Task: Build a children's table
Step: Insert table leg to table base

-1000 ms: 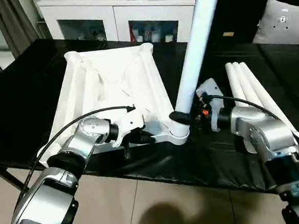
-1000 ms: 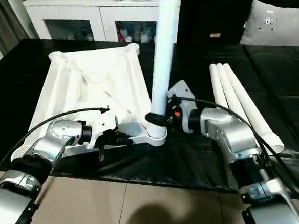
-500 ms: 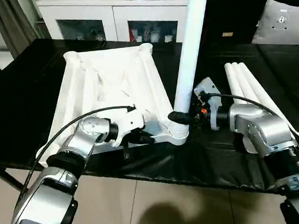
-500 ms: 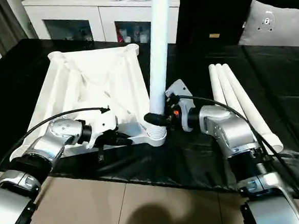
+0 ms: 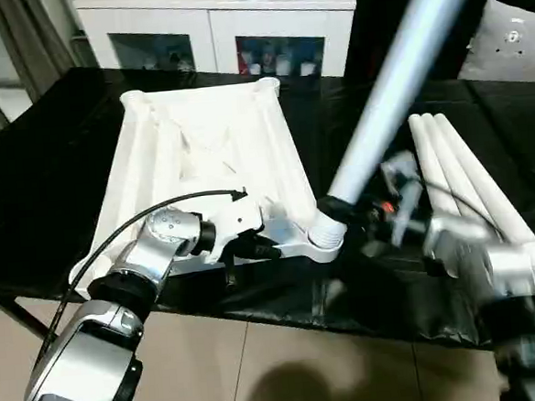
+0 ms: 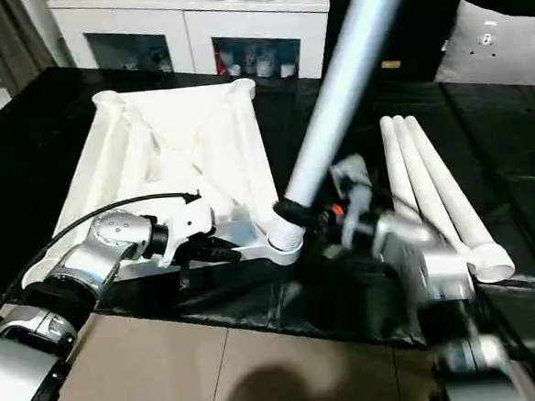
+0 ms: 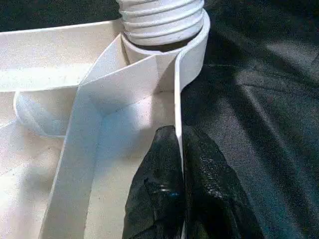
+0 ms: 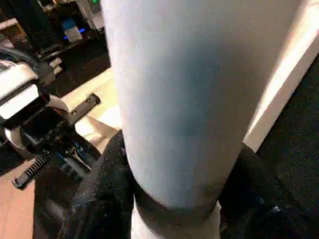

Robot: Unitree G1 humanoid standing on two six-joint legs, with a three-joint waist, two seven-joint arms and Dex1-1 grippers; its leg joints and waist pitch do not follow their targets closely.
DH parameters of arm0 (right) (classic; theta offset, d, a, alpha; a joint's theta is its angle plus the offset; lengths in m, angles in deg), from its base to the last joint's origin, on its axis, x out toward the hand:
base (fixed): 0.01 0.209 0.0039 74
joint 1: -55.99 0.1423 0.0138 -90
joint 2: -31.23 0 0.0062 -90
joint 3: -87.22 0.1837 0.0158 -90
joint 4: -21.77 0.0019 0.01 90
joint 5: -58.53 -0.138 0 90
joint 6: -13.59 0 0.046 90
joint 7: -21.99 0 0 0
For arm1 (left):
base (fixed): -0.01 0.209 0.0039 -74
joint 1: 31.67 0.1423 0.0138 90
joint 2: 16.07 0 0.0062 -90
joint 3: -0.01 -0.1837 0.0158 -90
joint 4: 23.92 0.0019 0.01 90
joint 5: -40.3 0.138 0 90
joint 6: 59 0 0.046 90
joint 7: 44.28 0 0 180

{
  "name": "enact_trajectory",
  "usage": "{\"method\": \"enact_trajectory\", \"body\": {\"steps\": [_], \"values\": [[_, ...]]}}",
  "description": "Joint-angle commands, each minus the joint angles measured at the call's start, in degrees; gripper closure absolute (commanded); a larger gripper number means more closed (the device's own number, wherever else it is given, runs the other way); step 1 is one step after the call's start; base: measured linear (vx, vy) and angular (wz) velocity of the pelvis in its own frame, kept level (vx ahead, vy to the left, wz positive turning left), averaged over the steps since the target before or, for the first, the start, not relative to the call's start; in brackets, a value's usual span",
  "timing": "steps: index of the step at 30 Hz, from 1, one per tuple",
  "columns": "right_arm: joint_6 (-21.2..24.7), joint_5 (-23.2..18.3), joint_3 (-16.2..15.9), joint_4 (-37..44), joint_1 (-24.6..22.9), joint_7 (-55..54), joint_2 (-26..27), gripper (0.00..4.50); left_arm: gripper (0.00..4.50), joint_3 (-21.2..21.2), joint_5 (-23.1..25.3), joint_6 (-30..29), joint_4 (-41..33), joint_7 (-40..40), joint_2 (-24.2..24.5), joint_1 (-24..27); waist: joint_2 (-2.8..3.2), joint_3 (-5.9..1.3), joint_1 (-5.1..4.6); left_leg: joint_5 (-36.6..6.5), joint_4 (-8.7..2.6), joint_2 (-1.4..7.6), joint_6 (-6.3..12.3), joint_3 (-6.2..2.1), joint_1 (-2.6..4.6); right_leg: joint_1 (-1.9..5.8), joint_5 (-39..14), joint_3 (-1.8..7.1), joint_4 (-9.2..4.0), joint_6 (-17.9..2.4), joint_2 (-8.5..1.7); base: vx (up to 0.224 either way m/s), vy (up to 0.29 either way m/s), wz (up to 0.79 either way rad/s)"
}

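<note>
One leg in hand: our right gripper (image 8: 174,199) is closed around the base of a white leg (image 5: 384,100), its threaded end sitting at the near-right corner socket (image 7: 164,30) of the table top (image 5: 200,150).
Change: half a second ago we had this leg standing close to upright over the socket; now its free end swings far out toward two o'clock, so it leans steeply.
Right arm: it looks smeared in both head views, so we judge it is moving, but slowly.
Meaning for the task: we read this as the leg being tipped out of line with the socket; the threads cannot run in cleanly at this slant, so the leg likely has to be brought back upright before more turning.
Left gripper (image 7: 180,199): our fingers are pinched shut on the thin rim wall of the top, just short of the socket, holding the top down.
Table top: it lies ribs-up on the black table (image 5: 35,152), stretching from the socket toward eleven o'clock.
Spare legs (image 5: 473,186): three lie side by side at three o'clock, apart from the top.
</note>
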Motion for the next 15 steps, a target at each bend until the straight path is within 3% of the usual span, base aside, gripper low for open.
{"method": "enact_trajectory", "body": {"steps": [1, 4, 9, 15], "values": [[-0.6, 5.7, -2.3, -2.1, -2.5, -2.7, -1.1, 2.62, 4.5, 1.5, 0.2, 0.5, -0.6, -0.8, 0.0, -0.1, 0.22, -3.88, -0.02, -14.7, -4.18, 1.89, -0.82, -0.13, 1.49, 2.12, -3.9, 1.98, -4.99, -13.9, -4.42, 0.0, 0.0, 0.0], [-3.2, 7.9, -4.4, -0.8, -3.2, -3.2, -1.4, 2.62, 4.5, 1.5, 0.4, 0.3, -0.9, -1.1, -0.2, 0.1, 0.24, -3.73, -0.18, -16.0, -4.39, 1.85, -1.25, -0.22, 1.55, 2.08, -7.4, 2.15, -5.32, -13.2, -4.47, 0.0, 0.0, 0.0], [-3.6, 9.4, -6.7, 0.0, -3.1, -2.5, -2.0, 2.62, 4.5, 1.1, 0.6, 0.4, -1.4, -0.7, 0.0, 0.1, 0.3, -3.71, -0.37, -16.6, -4.57, 1.9, -1.19, -0.36, 1.5, 2.06, -6.6, 2.09, -5.25, -13.2, -4.36, 0.0, 0.0, 0.0], [-4.4, 13.5, -11.5, -3.2, -1.0, 0.4, -3.7, 2.62, 4.5, 0.2, 1.9, 1.4, -0.6, 0.6, 1.1, -1.0, 0.37, -3.2, -0.78, -20.4, -4.88, 1.86, -1.8, -0.4, 1.81, 1.83, -12.9, 2.24, -5.83, -12.6, -4.46, 0.0, 0.0, 0.0]]}}
